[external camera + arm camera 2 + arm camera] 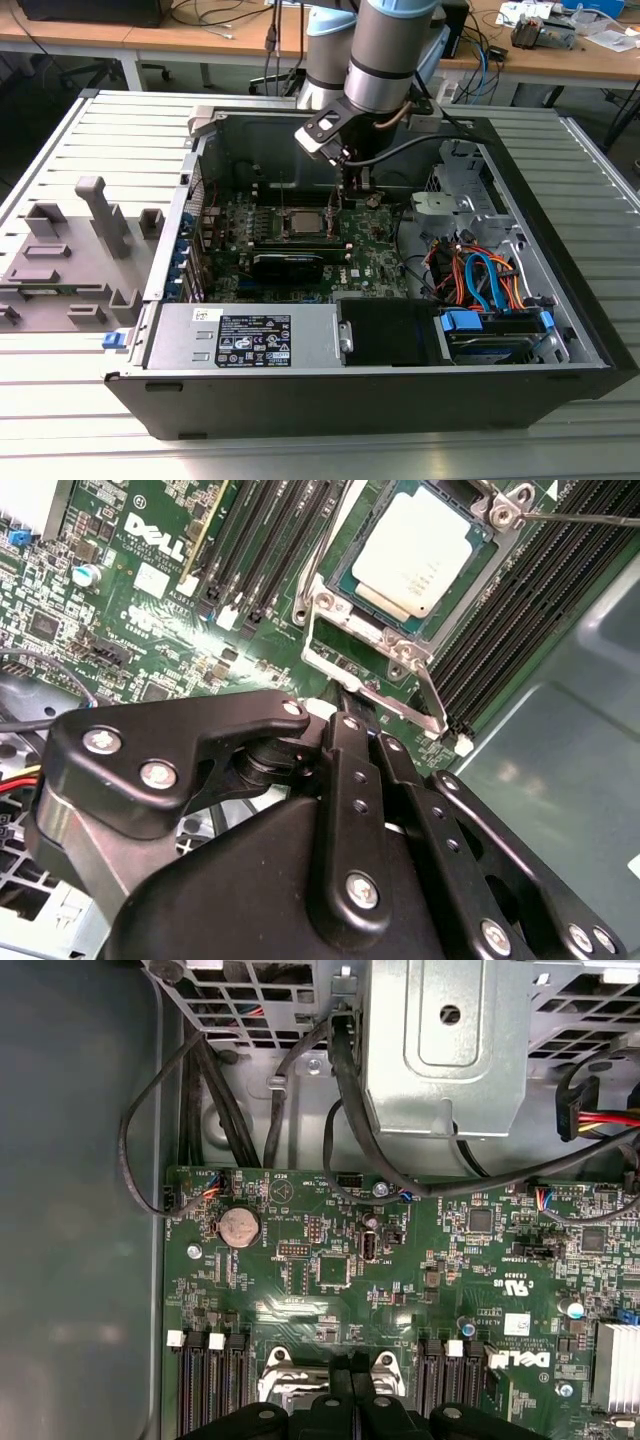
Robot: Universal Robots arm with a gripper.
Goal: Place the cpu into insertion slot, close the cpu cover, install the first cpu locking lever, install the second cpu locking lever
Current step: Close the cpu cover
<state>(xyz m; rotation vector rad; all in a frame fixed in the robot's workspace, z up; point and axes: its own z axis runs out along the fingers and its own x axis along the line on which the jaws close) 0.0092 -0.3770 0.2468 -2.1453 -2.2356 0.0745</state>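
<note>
The cpu (418, 552), a silvery square chip, lies flat in the insertion slot (303, 222) on the green board. The cpu cover (365, 626), a thin metal frame, stands open beside the chip. One wire locking lever (402, 706) runs along one side of the socket, and another lever (580, 520) stretches off the far corner. My gripper (345, 693) is shut, its black fingertips together right at the raised cpu cover beside the socket. In the first wrist view the gripper (351, 1372) stands over the socket's edge. In the exterior view the gripper (340, 207) hangs just right of the socket.
Inside the open computer case (560, 330), a black graphics card (288, 262) lies in front of the socket. Memory slots (560, 600) flank it. A silver drive cage (450, 1030) and loose cables (480, 280) fill the exterior view's right. A grey fixture (70, 250) stands outside the case.
</note>
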